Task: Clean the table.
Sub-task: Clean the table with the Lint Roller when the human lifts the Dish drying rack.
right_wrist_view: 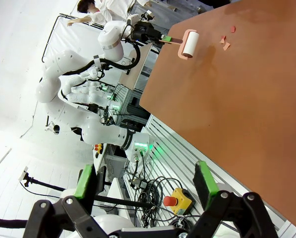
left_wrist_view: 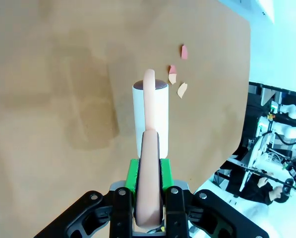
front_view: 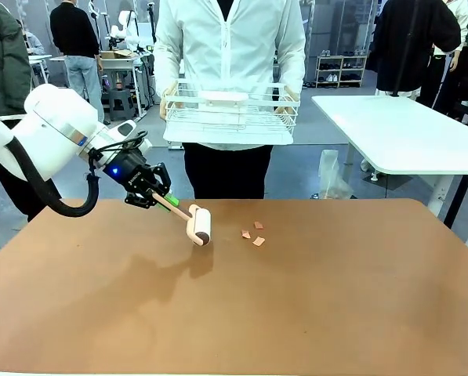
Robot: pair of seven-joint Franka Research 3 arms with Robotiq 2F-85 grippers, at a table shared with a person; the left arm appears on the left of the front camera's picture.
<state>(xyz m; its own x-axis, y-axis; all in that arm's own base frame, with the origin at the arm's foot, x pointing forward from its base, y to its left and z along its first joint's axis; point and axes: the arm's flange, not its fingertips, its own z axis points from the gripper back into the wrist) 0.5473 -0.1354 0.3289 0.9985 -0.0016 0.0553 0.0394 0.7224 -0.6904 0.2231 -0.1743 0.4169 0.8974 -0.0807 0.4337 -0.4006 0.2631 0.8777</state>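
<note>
A lint roller (front_view: 200,225) with a white roll and a pale pink handle hangs tilted just above the reddish-brown table (front_view: 296,305). My left gripper (front_view: 165,200) is shut on the handle, at the table's far left. A few small pinkish scraps (front_view: 253,233) lie on the table just right of the roll. In the left wrist view the roller (left_wrist_view: 150,116) points away from my left gripper (left_wrist_view: 148,174), with the scraps (left_wrist_view: 180,74) beyond it to the right. My right gripper (right_wrist_view: 146,181) is open with nothing in it, off the table's edge, and looks at the roller (right_wrist_view: 190,43) from afar.
A person stands at the far edge holding a white wire basket (front_view: 230,106) in both hands above the table. A white table (front_view: 406,133) stands at the back right. Cables and a red stop button (right_wrist_view: 171,201) lie below my right gripper.
</note>
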